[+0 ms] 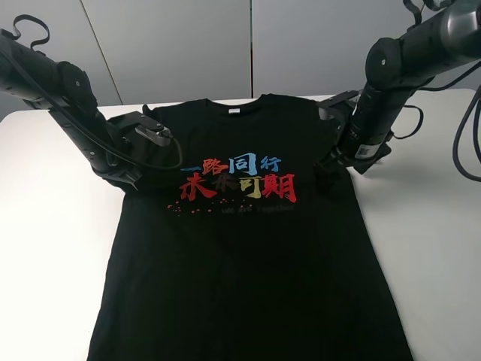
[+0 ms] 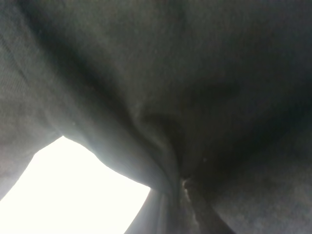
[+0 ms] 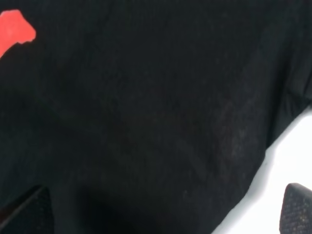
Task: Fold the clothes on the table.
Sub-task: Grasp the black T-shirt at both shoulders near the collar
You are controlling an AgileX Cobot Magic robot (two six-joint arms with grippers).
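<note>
The black T-shirt (image 1: 240,248) lies flat and chest up on the white table (image 1: 52,248), with its red, blue and yellow characters (image 1: 239,179) showing. My left gripper (image 1: 134,179) is at the shirt's right sleeve. In the left wrist view, black cloth (image 2: 195,87) fills most of the frame and gathers into a pinched fold (image 2: 185,187), and the fingers are hidden. My right gripper (image 1: 325,164) is low over the left sleeve and armpit. In the right wrist view it (image 3: 163,207) is open, with its fingertips (image 3: 297,207) wide apart over the cloth (image 3: 146,112).
The shirt's hem runs off the front edge of the exterior high view. Bare white tabletop lies on both sides of the shirt (image 1: 436,248). A pale wall (image 1: 188,45) stands behind the table, and cables (image 1: 466,143) hang by the right arm.
</note>
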